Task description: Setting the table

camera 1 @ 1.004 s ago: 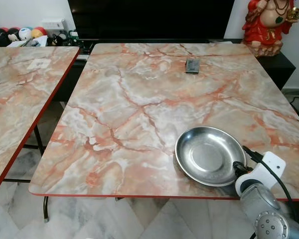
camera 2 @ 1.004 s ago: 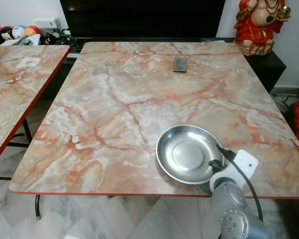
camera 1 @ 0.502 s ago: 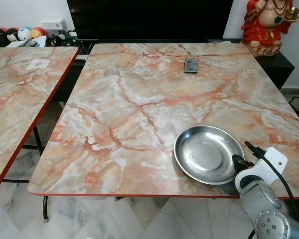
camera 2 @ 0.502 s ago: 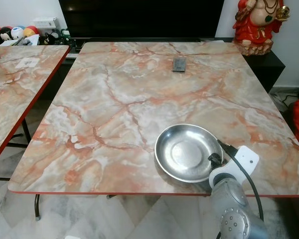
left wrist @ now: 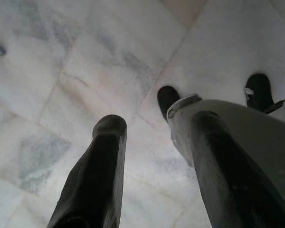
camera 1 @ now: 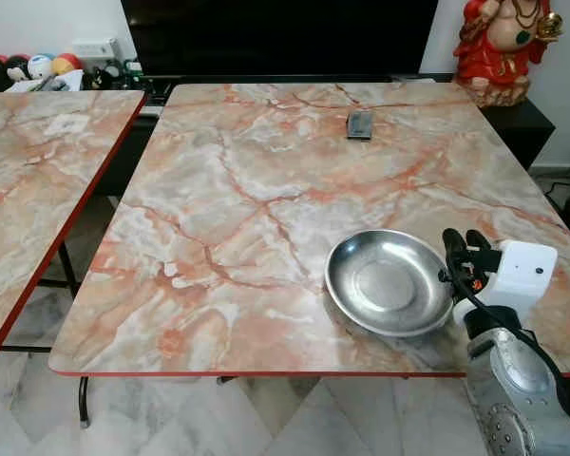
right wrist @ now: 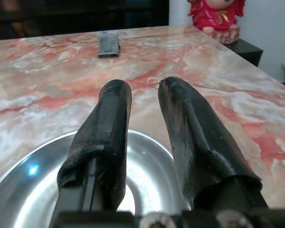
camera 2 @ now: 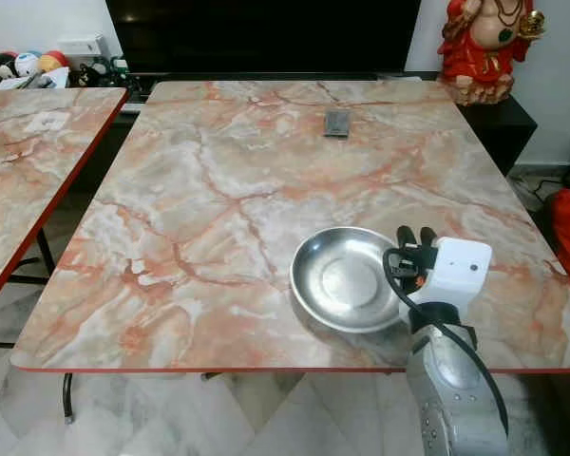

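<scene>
I am looking down on the big marble-patterned bench with the red edge (camera 1: 266,190), and a second bench of the same pattern (camera 1: 38,180) is standing apart on my left. The shallow round stainless-steel dish (camera 1: 389,282) is lying flat near the middle of the bench's front edge, just inside the edge. My right end effector (camera 1: 464,249) is hovering at the dish's right rim, its two black fingers (right wrist: 109,137) a narrow gap apart and pinching nothing, with the dish's bowl below them in the wrist view. My left end effector (left wrist: 156,171) is hanging idle over the pale floor tiles (left wrist: 61,71), fingers spread. A small dark flat rectangular object (camera 1: 360,124) is lying far back on the bench. I judge the dish still to be grasped; to take hold of it I should be lowering the fingers onto the rim, so it does not get nudged toward the edge.
</scene>
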Motion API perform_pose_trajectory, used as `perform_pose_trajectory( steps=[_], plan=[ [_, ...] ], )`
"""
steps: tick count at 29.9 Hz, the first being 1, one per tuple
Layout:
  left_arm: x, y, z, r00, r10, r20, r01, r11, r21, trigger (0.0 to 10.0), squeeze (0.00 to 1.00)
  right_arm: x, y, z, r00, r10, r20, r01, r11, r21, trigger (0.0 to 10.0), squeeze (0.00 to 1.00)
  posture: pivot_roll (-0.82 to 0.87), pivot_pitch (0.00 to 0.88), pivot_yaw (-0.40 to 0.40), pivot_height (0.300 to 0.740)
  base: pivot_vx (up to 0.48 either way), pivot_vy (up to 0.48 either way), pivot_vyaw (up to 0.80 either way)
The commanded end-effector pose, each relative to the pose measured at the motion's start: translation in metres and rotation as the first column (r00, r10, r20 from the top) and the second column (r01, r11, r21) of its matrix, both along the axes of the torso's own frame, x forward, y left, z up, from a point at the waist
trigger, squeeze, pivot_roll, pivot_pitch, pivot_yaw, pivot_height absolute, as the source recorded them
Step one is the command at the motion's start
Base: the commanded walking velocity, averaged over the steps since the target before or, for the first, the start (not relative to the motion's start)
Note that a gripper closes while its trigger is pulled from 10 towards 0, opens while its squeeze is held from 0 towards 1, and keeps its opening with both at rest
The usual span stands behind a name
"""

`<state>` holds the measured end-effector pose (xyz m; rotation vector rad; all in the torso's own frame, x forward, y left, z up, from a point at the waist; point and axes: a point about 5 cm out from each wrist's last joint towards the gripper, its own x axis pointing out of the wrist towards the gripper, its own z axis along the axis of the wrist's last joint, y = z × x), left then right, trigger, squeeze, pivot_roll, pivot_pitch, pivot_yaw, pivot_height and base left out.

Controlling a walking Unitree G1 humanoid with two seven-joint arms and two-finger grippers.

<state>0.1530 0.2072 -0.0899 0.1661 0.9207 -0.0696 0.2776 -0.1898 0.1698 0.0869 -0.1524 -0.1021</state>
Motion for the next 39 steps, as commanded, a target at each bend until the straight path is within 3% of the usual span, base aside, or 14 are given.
perform_pose_trajectory(
  steps=[1,6,10,15,21,23,26,27,29,31,33,34,36,39],
  plan=[
    [-0.014,0.003,-0.006,0.998,0.025,-0.062,-0.025,1.0,0.007,10.0,0.0,-0.002,-0.004,-0.013,1.0,-0.007,-0.03,0.006,1.0,-0.025,10.0,0.0,-0.09,0.129,-0.004,0.74,0.0,0.0,0.0],
    [-0.005,0.0,-0.003,0.999,0.027,-0.046,-0.027,1.0,0.01,10.0,0.0,0.004,-0.005,-0.016,1.0,-0.013,-0.013,0.013,0.999,-0.032,10.0,0.0,-0.09,0.108,0.001,0.74,0.0,0.0,0.0],
    [0.001,-0.003,-0.002,0.999,0.023,-0.034,-0.022,1.0,0.002,10.0,0.0,0.01,-0.009,-0.002,0.995,-0.034,0.094,0.034,0.999,0.004,10.0,0.0,-0.09,0.095,0.0,0.74,0.0,0.0,0.0],
    [0.002,-0.002,-0.001,0.999,0.022,-0.036,-0.022,1.0,0.002,10.0,0.0,0.005,-0.001,-0.015,0.998,-0.008,0.066,0.011,0.999,-0.049,10.0,0.0,-0.09,0.098,-0.003,0.74,0.0,0.0,0.0],
    [0.003,-0.001,-0.001,0.999,0.028,-0.035,-0.028,1.0,-0.002,10.0,0.0,0.003,0.001,-0.041,0.998,-0.027,-0.048,0.021,0.991,-0.135,10.0,0.0,-0.08,0.108,-0.007,0.74,0.0,0.0,0.0],
    [0.001,-0.001,-0.001,0.999,0.029,-0.038,-0.029,1.0,-0.005,10.0,0.0,0.014,0.002,-0.047,0.993,-0.015,-0.116,-0.004,0.988,-0.157,10.0,0.0,-0.09,0.114,-0.006,0.74,0.0,0.0,0.0],
    [-0.003,-0.001,-0.003,0.999,0.029,-0.045,-0.03,1.0,-0.007,10.0,0.0,0.034,0.009,-0.034,0.994,0.067,-0.088,-0.079,0.987,-0.14,10.0,0.0,-0.08,0.118,-0.005,0.74,0.0,0.0,0.0],
    [-0.004,-0.001,-0.003,0.998,0.031,-0.047,-0.031,0.999,-0.008,10.0,0.0,0.045,0.01,-0.034,0.987,0.063,-0.148,-0.095,0.971,-0.218,10.0,0.0,-0.08,0.117,-0.005,0.74,0.0,0.0,0.0],
    [-0.005,-0.001,-0.004,0.998,0.035,-0.05,-0.035,0.999,-0.01,10.0,0.0,0.06,0.01,-0.032,0.977,0.064,-0.203,-0.11,0.967,-0.229,10.0,0.0,-0.08,0.116,-0.006,0.74,0.0,0.0,0.0],
    [-0.005,-0.001,-0.004,0.998,0.037,-0.05,-0.038,0.999,-0.011,10.0,0.0,0.064,0.01,-0.032,0.974,0.069,-0.216,-0.118,0.968,-0.223,10.0,0.0,-0.08,0.117,-0.004,0.74,0.0,0.0,0.0],
    [-0.004,0.0,-0.003,0.998,0.037,-0.051,-0.038,0.999,-0.013,10.0,0.0,0.083,0.026,-0.02,0.956,0.166,-0.24,-0.232,0.931,-0.28,10.0,0.0,-0.08,0.122,0.003,0.74,0.0,0.0,0.0],
    [-0.004,0.0,-0.003,0.998,0.037,-0.051,-0.038,0.999,-0.013,10.0,0.0,0.083,0.026,-0.02,0.956,0.166,-0.24,-0.232,0.931,-0.28,10.0,0.0,-0.08,0.122,0.003,0.74,0.0,0.0,0.0],
    [-0.002,0.0,-0.002,0.998,0.036,-0.05,-0.037,0.999,-0.015,10.0,0.0,0.095,0.041,-0.014,0.918,0.262,-0.297,-0.354,0.88,-0.317,10.0,0.0,-0.07,0.122,0.004,0.74,0.0,0.0,0.0],
    [0.0,0.001,-0.002,0.998,0.039,-0.046,-0.04,0.999,-0.017,10.0,0.0,0.102,0.042,-0.011,0.906,0.251,-0.34,-0.377,0.845,-0.38,10.0,0.0,-0.07,0.124,0.003,0.74,0.0,0.0,0.0]
  ],
)
